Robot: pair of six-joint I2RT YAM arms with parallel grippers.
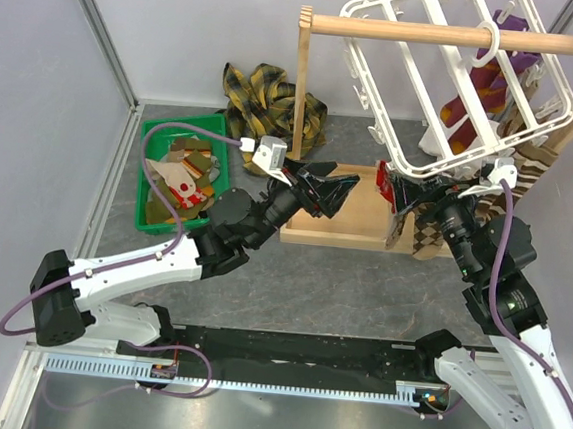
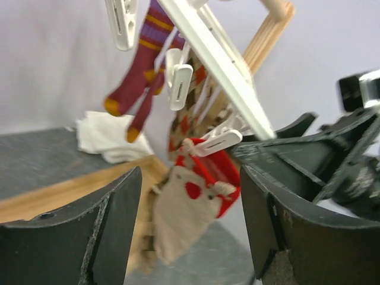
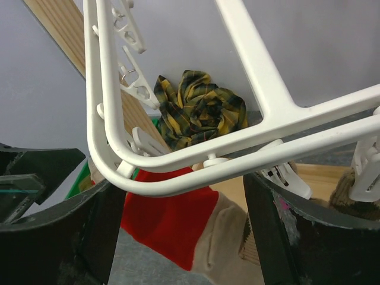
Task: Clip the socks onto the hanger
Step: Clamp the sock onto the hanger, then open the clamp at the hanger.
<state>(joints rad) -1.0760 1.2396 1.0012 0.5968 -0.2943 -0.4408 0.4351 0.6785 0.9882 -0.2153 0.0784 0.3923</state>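
Status: clipping step, sock apparently seated.

The hanger [image 3: 252, 59] hangs from the wooden rack [image 1: 413, 31] at the upper right of the top view, with several socks already on it. At its lower left corner a red-trimmed sock [image 2: 184, 214] dangles from a white clip [image 2: 217, 142], centre of my left wrist view.

The left gripper [image 1: 338, 194] stands wide and empty, facing that sock. The right gripper [image 3: 181, 184] is also wide and empty, straddling the frame's corner.

I judge this sock done. The next move calls for backing both arms clear and fetching another from the green bin [image 1: 159, 128] at left.

I cannot confirm how firmly the clip bites. The sock's toe is cut off, and the bin's contents are a jumble.
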